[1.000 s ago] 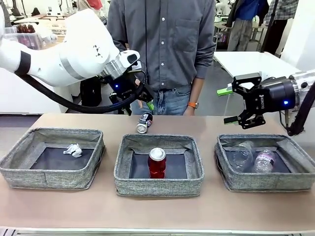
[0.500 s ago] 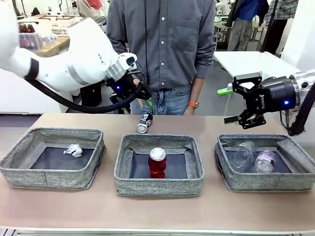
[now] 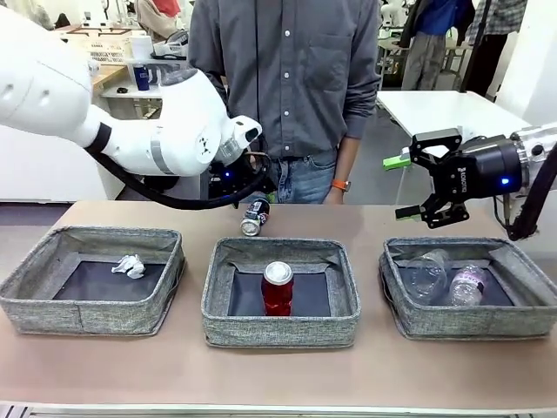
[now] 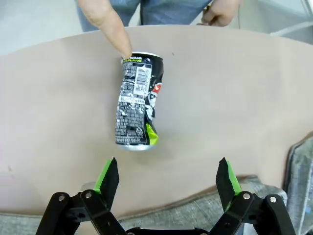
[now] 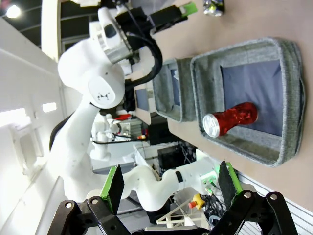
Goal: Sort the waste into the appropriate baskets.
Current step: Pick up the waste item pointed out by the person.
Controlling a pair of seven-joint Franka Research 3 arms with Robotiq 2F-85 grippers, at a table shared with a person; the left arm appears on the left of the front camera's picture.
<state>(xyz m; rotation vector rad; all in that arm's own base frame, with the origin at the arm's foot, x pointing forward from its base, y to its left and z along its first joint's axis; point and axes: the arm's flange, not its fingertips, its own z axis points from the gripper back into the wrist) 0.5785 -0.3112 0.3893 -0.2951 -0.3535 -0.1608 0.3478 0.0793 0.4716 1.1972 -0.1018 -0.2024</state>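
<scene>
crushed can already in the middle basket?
No, the crushed can lies on the table behind the middle basket, which holds the red soda can.

A tan table (image 3: 487,370) carries three grey woven baskets in a row: the left basket (image 3: 26,292), the middle basket (image 3: 280,331) and the right basket (image 3: 409,318) (each apart from its neighbour). Behind the middle one, a crushed dark can (image 3: 254,217) lies on its side on the tabletop.

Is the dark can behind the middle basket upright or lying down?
Lying down. The dark can rests on its side on the table, printed label facing up, outside the middle basket.
</scene>
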